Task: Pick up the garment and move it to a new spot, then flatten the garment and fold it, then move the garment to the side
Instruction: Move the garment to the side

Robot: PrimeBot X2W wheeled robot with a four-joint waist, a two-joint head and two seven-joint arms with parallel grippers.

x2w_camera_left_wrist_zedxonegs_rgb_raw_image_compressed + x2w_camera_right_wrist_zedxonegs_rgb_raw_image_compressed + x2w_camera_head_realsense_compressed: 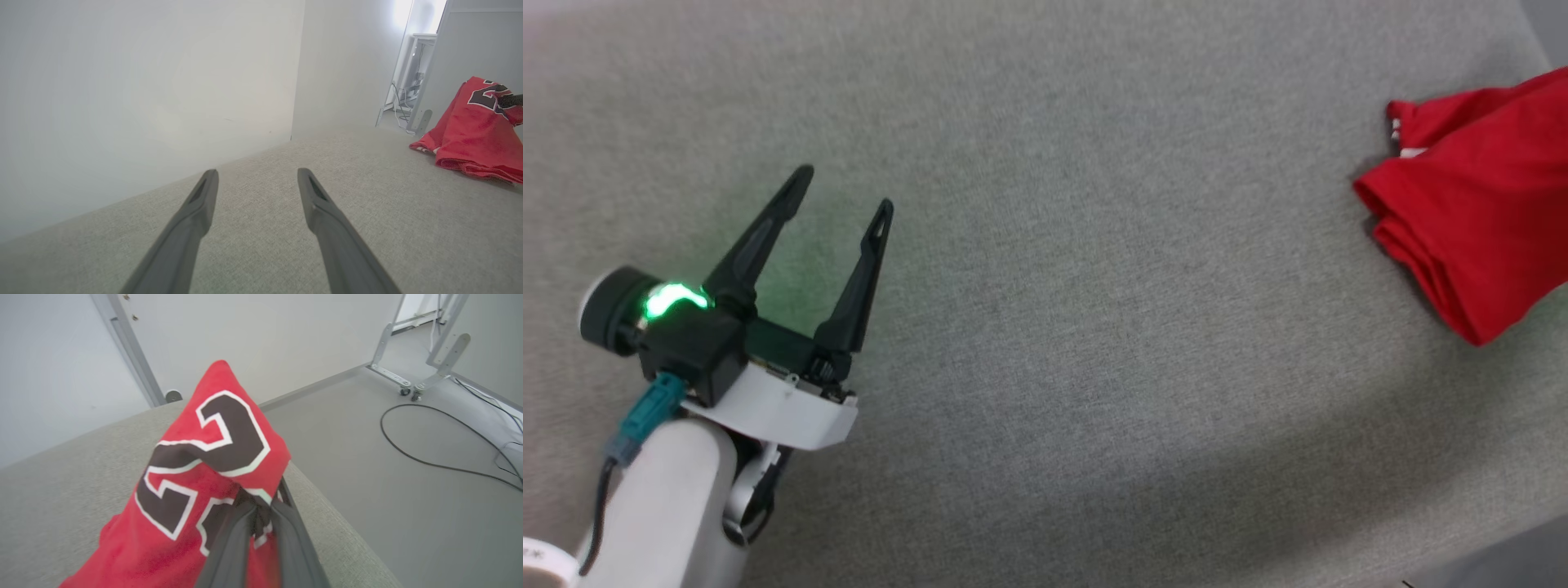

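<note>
One garment (135,547) pinched by right end effector (261,503); left end effector (845,189) spread, empty.

Grey fabric surface (1094,327), white wall (122,81), grey floor (367,506), black cable (449,468), perhaps a wheeled frame (392,375).

You lose the garment (1470,220) at the right edge of the head view — its far part runs out of frame. In the right wrist view the right tool (263,496) has its tips buried in a fold, and the number (212,453) has its lower digit creased and half covered.
</note>
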